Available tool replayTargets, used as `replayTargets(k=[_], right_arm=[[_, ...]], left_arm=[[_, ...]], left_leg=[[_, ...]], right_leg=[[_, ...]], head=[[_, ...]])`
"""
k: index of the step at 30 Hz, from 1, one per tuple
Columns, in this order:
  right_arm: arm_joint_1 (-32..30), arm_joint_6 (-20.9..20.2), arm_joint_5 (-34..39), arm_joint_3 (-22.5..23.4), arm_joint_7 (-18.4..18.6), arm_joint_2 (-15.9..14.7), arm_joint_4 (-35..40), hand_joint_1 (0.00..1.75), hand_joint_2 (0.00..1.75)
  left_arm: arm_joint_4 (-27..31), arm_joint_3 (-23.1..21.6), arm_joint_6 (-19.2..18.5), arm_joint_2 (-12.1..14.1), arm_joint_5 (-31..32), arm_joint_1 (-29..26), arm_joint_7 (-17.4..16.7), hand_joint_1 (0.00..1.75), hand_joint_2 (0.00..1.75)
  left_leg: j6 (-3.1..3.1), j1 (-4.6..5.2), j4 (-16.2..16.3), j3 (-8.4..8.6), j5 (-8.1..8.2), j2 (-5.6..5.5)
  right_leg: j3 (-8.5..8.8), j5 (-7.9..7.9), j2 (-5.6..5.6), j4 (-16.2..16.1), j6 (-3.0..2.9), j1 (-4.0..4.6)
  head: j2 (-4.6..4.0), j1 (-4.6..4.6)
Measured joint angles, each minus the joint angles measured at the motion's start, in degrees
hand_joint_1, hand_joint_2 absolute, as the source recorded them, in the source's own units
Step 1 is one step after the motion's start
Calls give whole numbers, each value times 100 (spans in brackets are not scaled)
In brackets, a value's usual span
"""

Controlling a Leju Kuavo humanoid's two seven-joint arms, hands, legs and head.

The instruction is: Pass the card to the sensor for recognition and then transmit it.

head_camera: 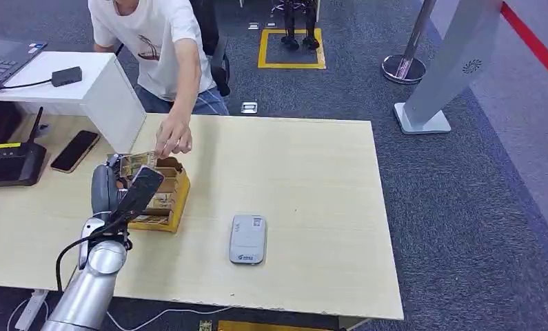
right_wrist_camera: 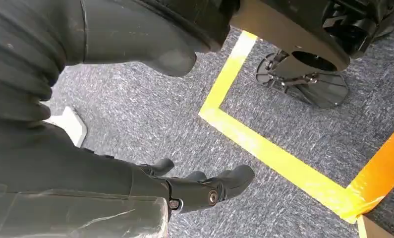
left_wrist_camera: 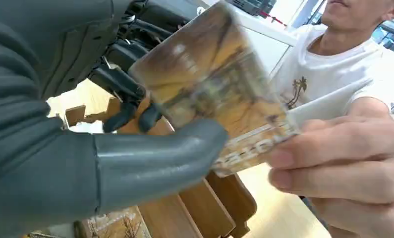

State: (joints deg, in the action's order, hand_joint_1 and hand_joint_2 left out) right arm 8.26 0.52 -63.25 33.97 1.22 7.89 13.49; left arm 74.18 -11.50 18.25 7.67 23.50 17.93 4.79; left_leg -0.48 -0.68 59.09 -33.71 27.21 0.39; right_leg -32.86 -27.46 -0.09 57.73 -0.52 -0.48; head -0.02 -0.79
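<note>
Left hand (left_wrist_camera: 110,148): thick grey thumb lies across the near face of a thin rectangular card printed in yellow-brown tones (left_wrist_camera: 214,94), dark fingers curled behind it, but the card is not pinched. In the head view this hand (head_camera: 123,183) sits at about 9 o'clock on the table, above a small wooden slotted card holder with a yellow base (head_camera: 166,200).

A person's hand (left_wrist_camera: 343,163) grips the far end of the same card with its fingertips; seen from the head camera that hand (head_camera: 173,138) reaches down from 12 o'clock onto the card (head_camera: 138,161). Only the person holds the card; the robot's hand is open. Whether it is going to or from the robot cannot be told.

Flat grey rounded-rectangle card reader (head_camera: 247,238) lies on the pale wooden table (head_camera: 312,179) at about 4 o'clock from the holder, well apart from the card.

Right hand (right_wrist_camera: 199,191): hangs over grey carpet, fingers loosely apart, holding nothing.

Progress, as judged: the card is not at the reader, so the recognition step looks not yet done; the two hands at the card suggest a handover in progress. Left to do: present the card over the reader, then transmit it.
</note>
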Motion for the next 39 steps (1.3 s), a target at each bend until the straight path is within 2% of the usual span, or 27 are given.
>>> replayTargets(k=[26, 39], right_arm=[[-23, 20, 28, -68, 0, 0, -2, 0, 175], [-72, 79, 120, -70, -13, 0, -2, 0, 175]], left_arm=[[-26, 0, 59, 2, -92, -99, 59, 0, 0], [439, -13, 136, 4, 42, -435, 144, 0, 0]], left_leg=[[0, 0, 0, -1, 0, -1], [0, 0, 0, -1, 0, -1]], right_leg=[[1, 0, 0, 0, 0, 0], [1, 0, 0, 0, 0, 0]], head=[[0, 0], [0, 0]])
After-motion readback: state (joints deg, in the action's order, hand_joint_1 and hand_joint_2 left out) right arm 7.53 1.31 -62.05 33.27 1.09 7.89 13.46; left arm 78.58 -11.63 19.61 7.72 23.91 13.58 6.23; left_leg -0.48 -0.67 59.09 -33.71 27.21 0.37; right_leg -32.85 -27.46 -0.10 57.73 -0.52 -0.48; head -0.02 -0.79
